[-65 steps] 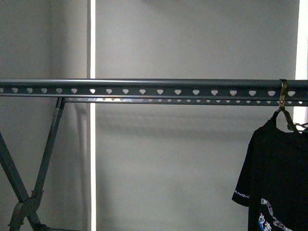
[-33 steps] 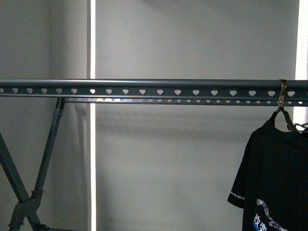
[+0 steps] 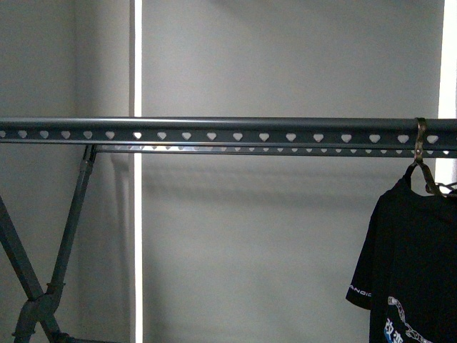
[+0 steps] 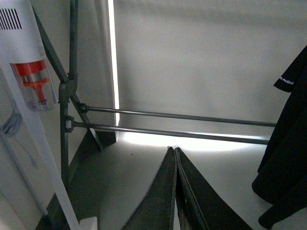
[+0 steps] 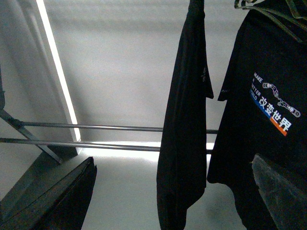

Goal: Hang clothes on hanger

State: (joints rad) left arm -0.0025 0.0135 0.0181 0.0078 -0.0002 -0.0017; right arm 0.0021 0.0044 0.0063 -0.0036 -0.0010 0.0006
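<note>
Your black short-sleeved T-shirt with white print [image 3: 418, 279] already hung from the long dark grey heart-holed rack rail [image 3: 228, 132], near its right end. Left gripper [image 4: 175, 158] was pressed together, right gripper [image 5: 172, 182] spread and empty; hanging looked done, so next you would only back away.

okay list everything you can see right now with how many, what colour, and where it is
Rack rail: one, dark grey, heart-shaped holes, spanning the front view.
Crossed legs: one pair, grey, left end of rack.
Printed T-shirt: one, black with white lettering, hanging at the rail's right end.
Plain garment: one, dark, hanging beside the T-shirt.
Lower bars: two, grey, near the floor.
White appliance: one, red label, by the legs.
Left pincer: shut, empty.
Right pincer: open, empty.
</note>
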